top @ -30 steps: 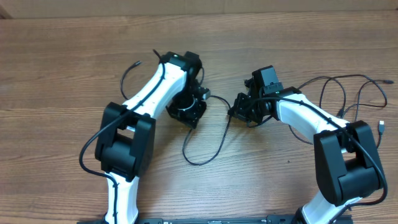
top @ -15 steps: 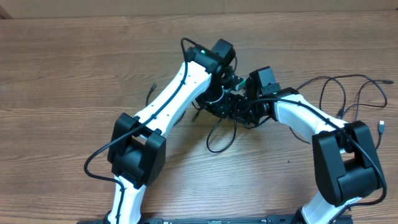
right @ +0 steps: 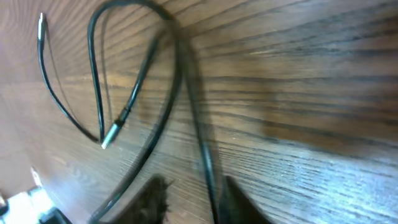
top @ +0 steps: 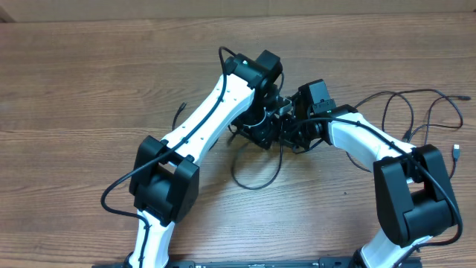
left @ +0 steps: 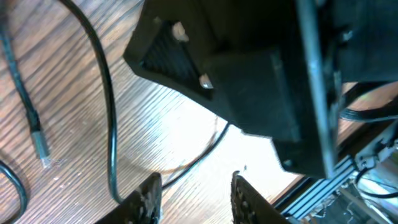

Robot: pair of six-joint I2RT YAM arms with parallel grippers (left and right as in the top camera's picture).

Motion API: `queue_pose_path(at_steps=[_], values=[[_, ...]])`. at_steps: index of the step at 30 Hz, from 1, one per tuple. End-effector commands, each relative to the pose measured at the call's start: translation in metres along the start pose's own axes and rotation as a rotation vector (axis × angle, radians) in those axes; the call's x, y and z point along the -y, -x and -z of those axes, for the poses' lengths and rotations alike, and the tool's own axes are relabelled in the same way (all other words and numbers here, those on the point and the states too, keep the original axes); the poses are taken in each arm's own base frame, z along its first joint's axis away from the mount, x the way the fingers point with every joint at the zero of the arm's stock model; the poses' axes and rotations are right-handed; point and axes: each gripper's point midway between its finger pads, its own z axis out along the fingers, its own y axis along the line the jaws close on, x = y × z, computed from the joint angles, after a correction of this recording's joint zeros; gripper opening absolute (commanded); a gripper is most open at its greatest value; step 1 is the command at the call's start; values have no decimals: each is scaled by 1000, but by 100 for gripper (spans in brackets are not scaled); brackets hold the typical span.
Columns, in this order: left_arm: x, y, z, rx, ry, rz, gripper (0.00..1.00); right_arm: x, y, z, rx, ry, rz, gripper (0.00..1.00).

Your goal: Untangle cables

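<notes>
Hovering nose to nose over the table (top: 74,89), the left gripper (left: 196,186) and right gripper (right: 193,193) both have fingers spread, pinching nothing, a strand (right: 198,124) passing loose between the right pair, presumably so the cables (top: 256,186) looped just near of them can settle

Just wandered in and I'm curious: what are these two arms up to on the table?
Two robot arms are sorting out thin black cables on a wooden table. They meet near the middle, above a loose cable loop. The left gripper and right gripper both stand open, and a strand runs between the right one's fingers. More cables lie looped at the right.
</notes>
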Motion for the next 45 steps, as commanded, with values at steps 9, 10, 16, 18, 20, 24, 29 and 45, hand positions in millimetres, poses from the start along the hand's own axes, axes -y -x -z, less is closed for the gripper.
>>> queue_pose_path(at_steps=[9,10,16,18,20,24,29,45], values=[[-39,19,95,258,75,66,41,-12,8,2,15,28,31,55],[-45,17,105,281,79,83,41,-12,8,2,16,28,24,57],[-93,-14,158,388,138,252,42,-40,7,4,-13,174,63,59],[-106,-24,169,406,145,298,42,-46,7,5,-17,205,48,59],[-117,-35,176,413,144,343,41,-50,7,5,-19,214,28,61],[-128,-49,179,394,134,397,41,-48,1,0,-29,182,27,60],[-131,-53,179,386,137,405,41,-29,-12,-15,-20,32,-40,63],[-129,-57,177,366,131,407,40,-19,-20,-38,145,-133,-358,31]])
